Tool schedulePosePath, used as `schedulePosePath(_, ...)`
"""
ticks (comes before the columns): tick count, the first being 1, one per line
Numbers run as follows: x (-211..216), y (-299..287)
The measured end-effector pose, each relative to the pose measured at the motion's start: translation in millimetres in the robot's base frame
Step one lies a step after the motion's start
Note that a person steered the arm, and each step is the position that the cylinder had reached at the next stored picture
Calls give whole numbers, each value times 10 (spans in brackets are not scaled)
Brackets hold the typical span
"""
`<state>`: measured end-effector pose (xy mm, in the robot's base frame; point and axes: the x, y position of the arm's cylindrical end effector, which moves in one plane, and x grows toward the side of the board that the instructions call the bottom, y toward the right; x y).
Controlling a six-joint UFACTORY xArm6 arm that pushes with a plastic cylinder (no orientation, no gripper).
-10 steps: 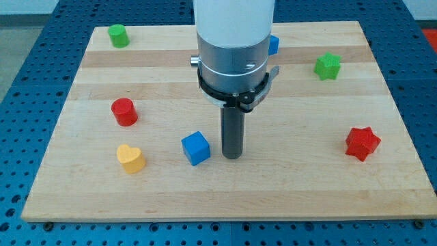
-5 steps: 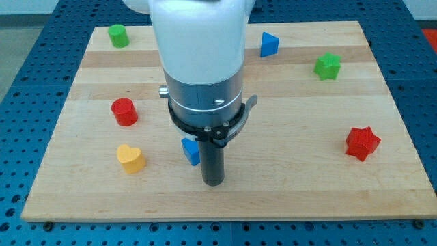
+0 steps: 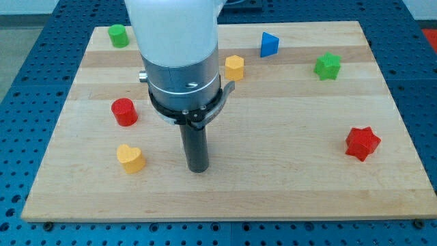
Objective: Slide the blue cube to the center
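The blue cube does not show in the camera view; my rod and the arm's body stand where it last showed, so it is hidden behind them. My tip (image 3: pixel 197 169) rests on the wooden board (image 3: pixel 293 184), left of centre and toward the view's bottom. It is to the right of a yellow heart (image 3: pixel 130 158) and below and to the right of a red cylinder (image 3: pixel 124 111).
A green cylinder (image 3: pixel 119 35) sits at the top left. A yellow block (image 3: pixel 234 67) and a blue triangular block (image 3: pixel 269 44) sit at the top middle. A green star (image 3: pixel 328 65) is at the upper right, a red star (image 3: pixel 362 143) at the right.
My rod has moved left and a little toward the view's bottom, crossing in front of the blue cube, which is now fully hidden. The yellow block at the top has come into view.
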<state>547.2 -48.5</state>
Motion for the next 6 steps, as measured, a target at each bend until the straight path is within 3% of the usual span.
schedulePosePath(3, -22, -172)
schedulePosePath(6, -400, -133)
